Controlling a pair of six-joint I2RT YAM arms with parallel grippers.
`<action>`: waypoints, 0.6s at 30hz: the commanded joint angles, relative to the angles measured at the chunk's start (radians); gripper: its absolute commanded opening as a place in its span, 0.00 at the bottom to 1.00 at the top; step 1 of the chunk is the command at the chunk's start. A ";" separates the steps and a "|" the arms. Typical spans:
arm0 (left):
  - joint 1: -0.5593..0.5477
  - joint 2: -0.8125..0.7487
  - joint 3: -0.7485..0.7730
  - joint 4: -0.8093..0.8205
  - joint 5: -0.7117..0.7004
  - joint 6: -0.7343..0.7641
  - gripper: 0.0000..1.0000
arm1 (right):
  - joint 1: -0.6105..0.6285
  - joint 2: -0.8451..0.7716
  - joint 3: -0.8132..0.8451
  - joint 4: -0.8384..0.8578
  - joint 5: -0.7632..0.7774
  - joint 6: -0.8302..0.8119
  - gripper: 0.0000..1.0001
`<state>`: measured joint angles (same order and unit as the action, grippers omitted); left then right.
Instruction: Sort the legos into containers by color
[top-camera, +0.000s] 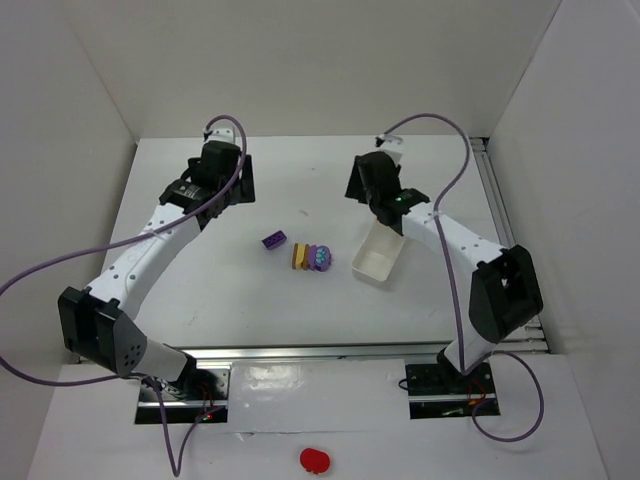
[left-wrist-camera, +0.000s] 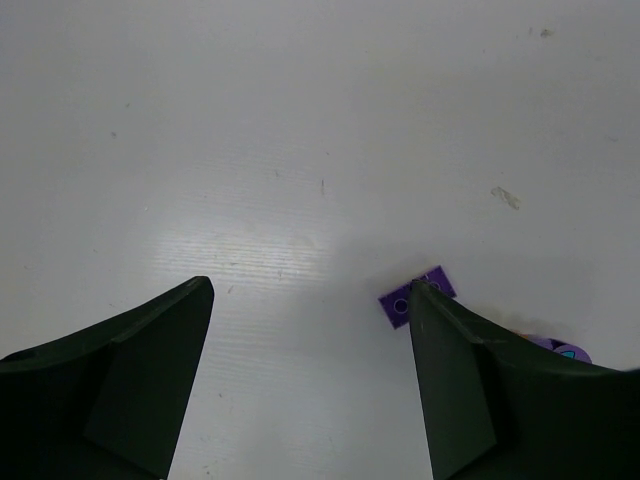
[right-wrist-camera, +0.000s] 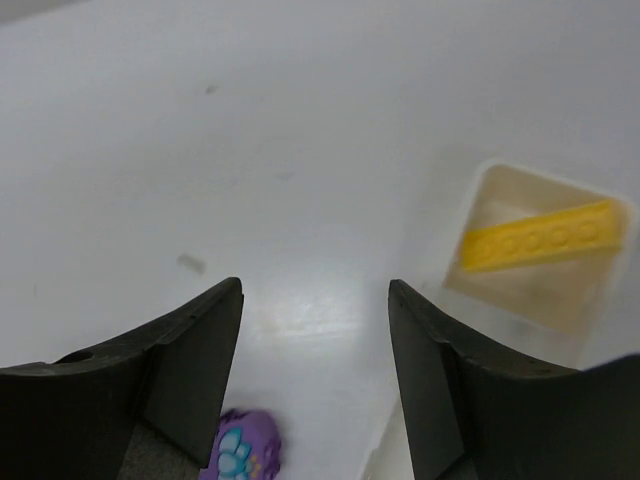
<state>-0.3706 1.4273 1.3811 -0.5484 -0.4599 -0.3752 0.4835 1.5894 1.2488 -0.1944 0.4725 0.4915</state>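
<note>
Mid-table lie a purple brick (top-camera: 274, 240), a yellow and orange pair of legos (top-camera: 300, 255) and a rounded purple piece (top-camera: 319, 258). A white container (top-camera: 372, 265) stands just to their right. My left gripper (top-camera: 232, 178) hovers open at the back left with nothing in it. In its wrist view the purple brick (left-wrist-camera: 398, 302) peeks out beside the right fingertip, clear of the empty gap of the left gripper (left-wrist-camera: 310, 288). My right gripper (top-camera: 374, 188) hangs open over the container's far end. Its wrist view shows another container (right-wrist-camera: 530, 300) holding a long yellow plate (right-wrist-camera: 540, 240), right of the empty right gripper (right-wrist-camera: 315, 287).
White walls close in the table on the left, back and right. A metal rail (top-camera: 500, 220) runs along the right edge. The rounded purple piece (right-wrist-camera: 240, 450) shows under the right gripper's left finger. A red object (top-camera: 314, 459) lies in front of the arm bases.
</note>
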 joint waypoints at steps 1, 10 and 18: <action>0.013 0.018 0.055 -0.016 0.024 -0.034 0.89 | 0.108 0.055 0.018 -0.023 -0.227 -0.093 0.67; 0.130 0.110 0.040 -0.136 0.170 -0.097 0.86 | 0.280 0.241 0.110 -0.128 -0.387 -0.126 0.89; 0.085 0.306 0.042 -0.137 0.437 0.003 0.90 | 0.276 0.241 0.135 -0.102 -0.386 -0.129 0.85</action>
<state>-0.2504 1.6638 1.4055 -0.6468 -0.1215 -0.3969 0.7753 1.8519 1.3159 -0.3153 0.1020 0.3779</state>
